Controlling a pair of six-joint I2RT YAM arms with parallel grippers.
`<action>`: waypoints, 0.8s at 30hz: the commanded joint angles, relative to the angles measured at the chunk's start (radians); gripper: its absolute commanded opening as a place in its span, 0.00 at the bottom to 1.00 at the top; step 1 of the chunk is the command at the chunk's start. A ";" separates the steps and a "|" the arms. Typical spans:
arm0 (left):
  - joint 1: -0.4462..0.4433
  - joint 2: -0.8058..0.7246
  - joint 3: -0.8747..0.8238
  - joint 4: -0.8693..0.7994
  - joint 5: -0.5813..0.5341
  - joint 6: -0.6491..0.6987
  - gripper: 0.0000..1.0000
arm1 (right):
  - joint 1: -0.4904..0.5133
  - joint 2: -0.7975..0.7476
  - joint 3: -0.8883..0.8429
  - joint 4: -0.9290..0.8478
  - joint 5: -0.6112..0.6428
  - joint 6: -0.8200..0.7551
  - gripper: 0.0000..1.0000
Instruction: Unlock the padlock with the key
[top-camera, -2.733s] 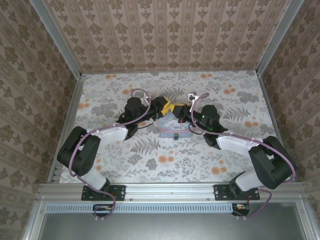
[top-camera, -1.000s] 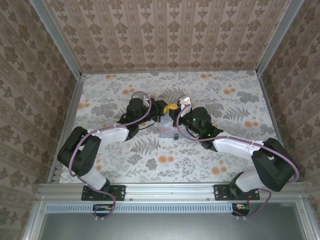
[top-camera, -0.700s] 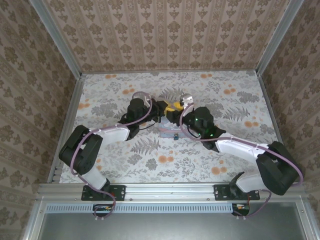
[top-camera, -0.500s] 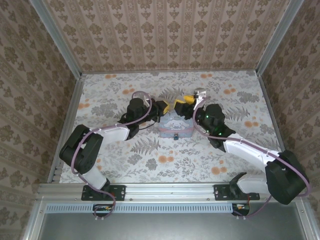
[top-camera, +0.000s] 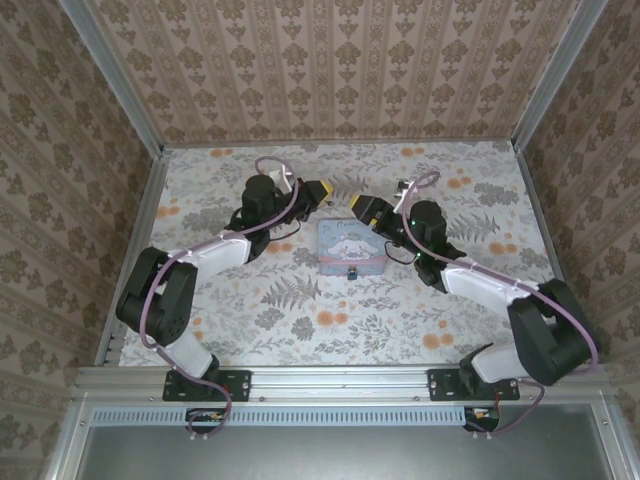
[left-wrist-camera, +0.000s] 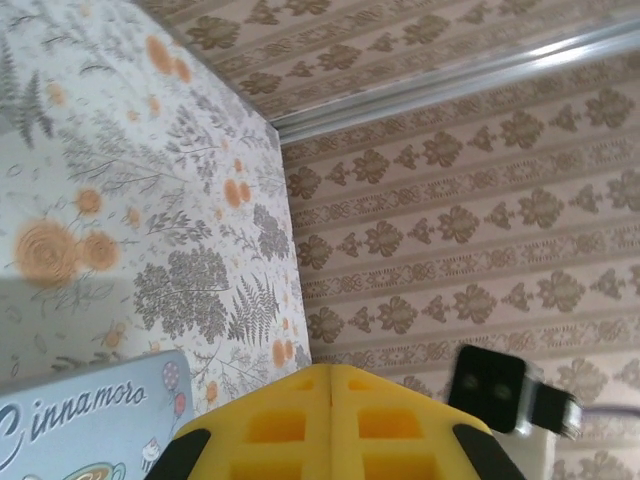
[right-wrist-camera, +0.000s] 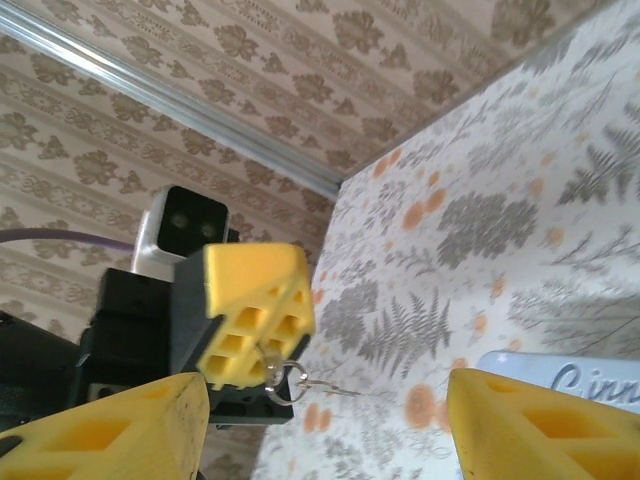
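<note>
Left claw (top-camera: 320, 189) has backed off left of the tin (top-camera: 350, 243). It is pinched shut on the key (right-wrist-camera: 300, 384), which dangles by its ring. We see the padlock (top-camera: 352, 271) at the tin's near edge, now uncovered. Right claw (top-camera: 366, 209) has pulled away right, spread wide, empty. We judge the key is secured and insertion not yet begun.
</note>
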 joint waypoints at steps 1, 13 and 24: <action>0.000 -0.019 0.047 -0.031 0.063 0.127 0.00 | -0.010 0.089 0.033 0.230 -0.124 0.155 0.63; -0.007 -0.023 0.059 -0.029 0.092 0.145 0.00 | -0.010 0.250 0.066 0.506 -0.172 0.216 0.48; -0.012 -0.020 0.071 -0.036 0.086 0.150 0.00 | 0.005 0.312 0.091 0.556 -0.213 0.234 0.38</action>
